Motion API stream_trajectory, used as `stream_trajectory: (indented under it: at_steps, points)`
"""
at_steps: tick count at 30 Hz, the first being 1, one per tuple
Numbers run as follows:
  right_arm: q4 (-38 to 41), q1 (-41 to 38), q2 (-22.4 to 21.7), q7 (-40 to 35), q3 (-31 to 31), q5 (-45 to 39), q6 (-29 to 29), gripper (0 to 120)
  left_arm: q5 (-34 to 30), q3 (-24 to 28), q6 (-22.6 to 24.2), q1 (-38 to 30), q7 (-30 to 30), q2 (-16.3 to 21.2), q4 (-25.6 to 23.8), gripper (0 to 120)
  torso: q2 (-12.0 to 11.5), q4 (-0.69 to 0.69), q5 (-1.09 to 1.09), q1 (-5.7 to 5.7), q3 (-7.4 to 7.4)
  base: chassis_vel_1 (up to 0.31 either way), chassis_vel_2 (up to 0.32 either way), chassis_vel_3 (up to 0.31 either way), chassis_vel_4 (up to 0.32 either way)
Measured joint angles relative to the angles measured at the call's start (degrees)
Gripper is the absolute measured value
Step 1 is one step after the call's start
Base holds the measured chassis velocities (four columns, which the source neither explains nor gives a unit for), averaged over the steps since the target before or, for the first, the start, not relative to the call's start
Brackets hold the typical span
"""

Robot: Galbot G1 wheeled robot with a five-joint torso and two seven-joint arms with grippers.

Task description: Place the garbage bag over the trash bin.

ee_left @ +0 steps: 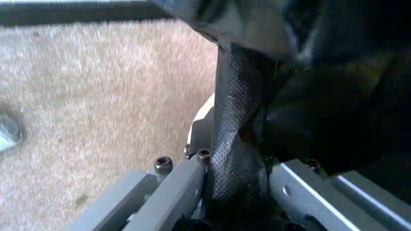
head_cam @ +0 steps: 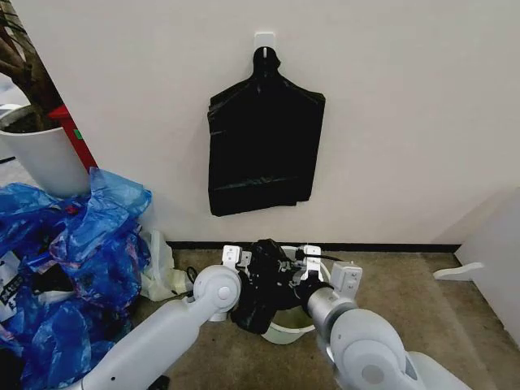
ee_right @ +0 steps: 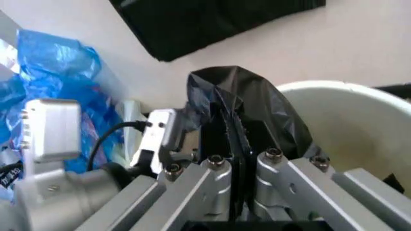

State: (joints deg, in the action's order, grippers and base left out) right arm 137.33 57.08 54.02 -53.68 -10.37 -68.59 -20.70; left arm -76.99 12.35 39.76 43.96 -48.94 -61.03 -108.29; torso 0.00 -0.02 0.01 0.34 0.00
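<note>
The garbage bag [head_cam: 262, 302], glossy black and crumpled, is bunched over the left part of the trash bin [head_cam: 294, 329], a cream-white bucket on the carpet by the wall. Both arms meet above it. My left gripper [head_cam: 250, 280] holds the bag's left side; in the left wrist view a dark textured strip of film is pinched between its fingers and runs up into the bag [ee_left: 334, 96]. My right gripper [ee_right: 228, 118] is shut on a fold of the bag [ee_right: 241, 96], with the bin's open mouth [ee_right: 347, 125] just beside it.
A flat black bundle [head_cam: 262, 142] hangs from a wall hook above the bin. A heap of blue plastic bags [head_cam: 73, 268] and a white plant pot [head_cam: 41, 158] stand to the left. A white panel [head_cam: 500, 252] is at the right.
</note>
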Motion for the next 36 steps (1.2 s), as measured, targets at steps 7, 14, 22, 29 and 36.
stream_trajectory:
  at_steps: [7,14,22,29,36]
  points:
    - [4.04,-0.74,-4.56,1.39,1.93,1.07,0.61,0,-1.26,-3.81,-1.98,-0.46,1.49,1.8,-7.0,1,0.0,0.01,-0.01,0.0,0.0,0.0,0.0,0.0,0.0]
    - [6.1,-0.22,-8.82,2.19,4.09,2.13,1.6,0,-4.0,-6.98,-1.31,-1.05,1.51,5.28,-11.86,1,0.0,0.0,-0.01,0.0,0.0,0.0,0.0,0.0,0.0]
    - [6.11,0.88,-9.8,2.97,8.39,3.18,2.08,0,-4.29,-9.64,-1.07,0.84,2.12,7.28,-13.09,1,0.0,-0.01,-0.01,0.0,0.0,0.0,0.0,0.0,0.0]
    - [6.05,1.6,-10.14,2.7,12.55,2.88,2.05,0,-3.34,-13.39,-1.02,4.57,3.06,9.83,-14.53,1,0.0,0.0,-0.01,0.01,0.0,0.0,0.0,0.0,0.0]
    - [6.0,1.84,-10.68,1.65,13.79,2.2,1.78,0,-2.47,-18.19,-1.28,8.47,4.47,11.24,-17.36,1,0.0,0.01,-0.02,0.01,0.0,0.0,0.0,0.0,0.0]
